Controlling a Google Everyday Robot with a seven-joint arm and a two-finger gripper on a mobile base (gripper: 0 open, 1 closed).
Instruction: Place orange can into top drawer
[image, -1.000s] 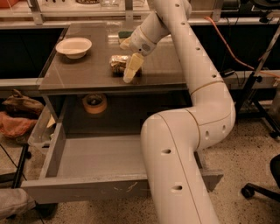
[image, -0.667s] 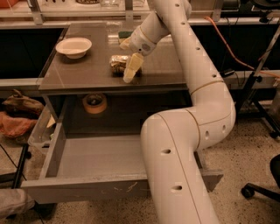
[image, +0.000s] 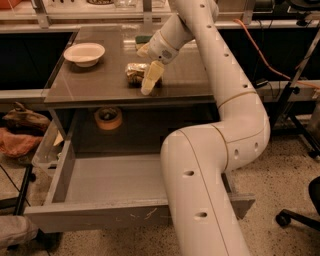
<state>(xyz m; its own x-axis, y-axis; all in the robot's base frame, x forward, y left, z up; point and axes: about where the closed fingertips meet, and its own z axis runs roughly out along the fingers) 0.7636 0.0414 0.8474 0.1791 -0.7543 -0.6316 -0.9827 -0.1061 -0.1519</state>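
Observation:
The orange can (image: 133, 73) lies on its side on the brown tabletop (image: 90, 80), near the middle. My gripper (image: 146, 65) reaches down from the white arm and is open, with one cream finger (image: 150, 78) in front of the can's right end and the other behind it. The fingers straddle the can's right end, and I cannot tell whether they touch it. The top drawer (image: 100, 215) is pulled out below the table, with a grey floor and white scratches on its front panel.
A white bowl (image: 84, 52) sits at the tabletop's left. A green sponge (image: 142, 39) lies behind the gripper. A tan tape roll (image: 108, 118) sits in the back left of the open drawer. My arm's lower links (image: 200, 190) cover the drawer's right part. An office chair base (image: 300, 215) stands at right.

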